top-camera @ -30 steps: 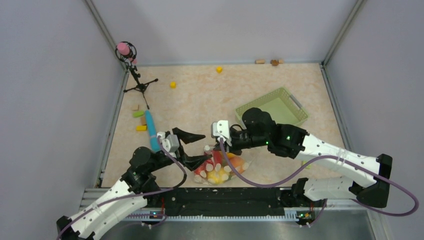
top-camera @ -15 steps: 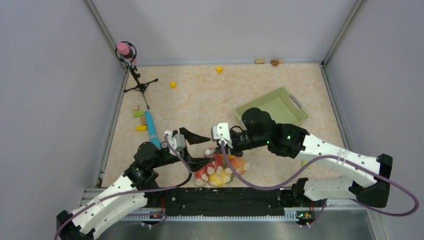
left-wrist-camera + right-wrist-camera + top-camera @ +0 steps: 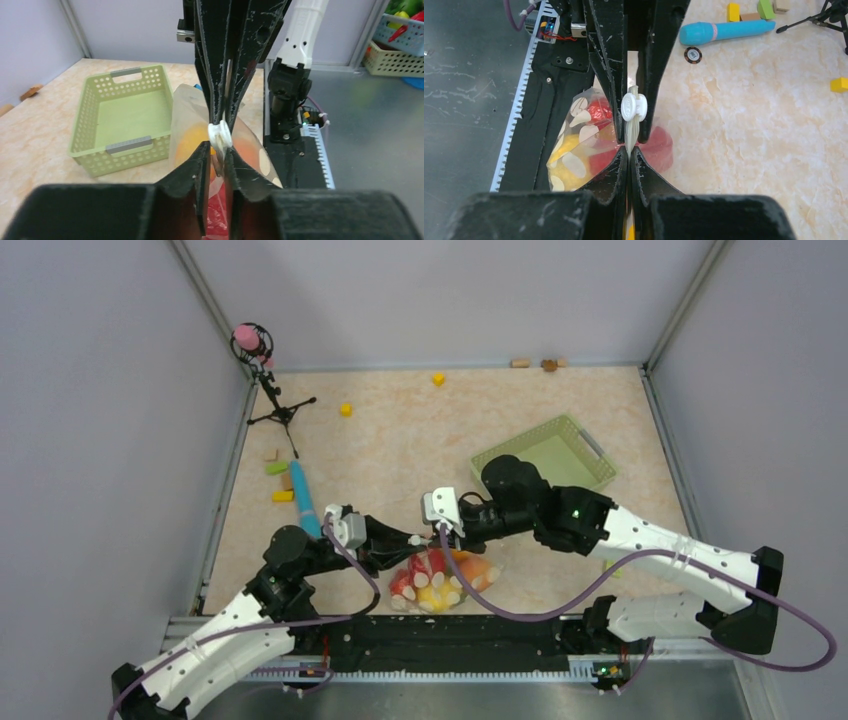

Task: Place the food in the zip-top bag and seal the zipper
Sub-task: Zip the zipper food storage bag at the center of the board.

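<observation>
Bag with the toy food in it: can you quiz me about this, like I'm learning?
1. True or false: the green basket is empty.
2. What do the left hand and the right hand both pinch? A: the top edge of the bag. B: the blue tube. C: a yellow cube.
3. Name one colour of toy food showing through the bag.

Key: 1 true. 2 A. 3 red (yellow also counts).

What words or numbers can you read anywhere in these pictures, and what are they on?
"100": on the small round dark token beside the blue tube; tiny, so not certain.
White slider on the zipper: raised marks, too blurred to read.
Nothing else readable shows in any view.
</observation>
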You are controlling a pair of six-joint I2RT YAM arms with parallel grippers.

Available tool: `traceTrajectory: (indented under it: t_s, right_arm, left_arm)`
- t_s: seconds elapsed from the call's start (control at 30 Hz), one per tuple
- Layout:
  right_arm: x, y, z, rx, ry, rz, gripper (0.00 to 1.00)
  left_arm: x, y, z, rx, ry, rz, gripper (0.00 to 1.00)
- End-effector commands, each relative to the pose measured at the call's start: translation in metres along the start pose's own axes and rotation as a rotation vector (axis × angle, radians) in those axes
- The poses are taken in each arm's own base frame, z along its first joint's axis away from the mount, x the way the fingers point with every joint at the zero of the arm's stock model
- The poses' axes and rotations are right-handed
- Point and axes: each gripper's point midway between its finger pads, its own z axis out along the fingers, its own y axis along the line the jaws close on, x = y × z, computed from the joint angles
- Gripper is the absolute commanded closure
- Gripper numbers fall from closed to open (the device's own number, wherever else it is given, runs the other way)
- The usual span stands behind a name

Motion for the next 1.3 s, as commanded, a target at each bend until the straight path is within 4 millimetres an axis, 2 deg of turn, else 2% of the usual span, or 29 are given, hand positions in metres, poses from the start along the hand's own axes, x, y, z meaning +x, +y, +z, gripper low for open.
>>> traceTrajectory:
  t_s: [0.0,0.07,0.2,0.27,0.3,0.37,0.4,0.53,0.73,0.87,1.03,1.27]
  right_arm:
    - [-0.025,-0.006,-0.007,0.013,-0.056,-0.03,1.0]
    - [-0.027,-0.007,-0.008,0.018,-0.062,-0.03,1.0]
    - [-0.029,-0.009,-0.009,0.033,-0.071,-0.029,1.0]
    - [-0.03,-0.011,-0.01,0.042,-0.077,-0.035,0.87]
    - [-0.032,-0.011,-0.011,0.05,-0.087,-0.041,0.76]
    - [-0.036,-0.014,-0.014,0.077,-0.111,-0.041,0.62]
    - [-0.039,-0.015,-0.016,0.088,-0.127,-0.038,0.57]
    - [-0.055,-0.014,-0.022,0.106,-0.211,-0.011,0.49]
    - [-0.062,-0.014,-0.013,0.106,-0.214,0.046,0.46]
    - [-0.055,-0.015,0.001,0.112,-0.164,0.039,0.46]
    - [-0.052,-0.015,0.013,0.106,-0.145,0.039,0.56]
    - [-0.054,-0.007,0.018,0.07,-0.167,0.03,0.59]
  left_arm:
    - [-0.027,-0.004,0.0,0.02,-0.073,0.069,0.88]
    - [-0.025,-0.004,-0.001,0.017,-0.069,0.068,1.0]
    - [-0.021,-0.005,0.0,0.032,-0.059,0.082,1.0]
    - [-0.019,-0.006,0.001,0.043,-0.055,0.085,1.0]
    - [-0.018,-0.006,0.001,0.044,-0.052,0.082,1.0]
    - [-0.017,-0.005,0.001,0.039,-0.049,0.079,1.0]
    - [-0.017,-0.004,0.002,0.037,-0.048,0.078,1.0]
    - [-0.016,-0.004,0.002,0.038,-0.052,0.079,1.0]
    - [-0.017,0.0,0.0,0.007,-0.062,0.073,1.0]
    - [-0.016,0.0,-0.001,0.0,-0.063,0.072,1.0]
    - [-0.013,0.0,-0.003,-0.007,-0.058,0.074,1.0]
    - [-0.009,0.001,-0.006,-0.021,-0.061,0.08,1.0]
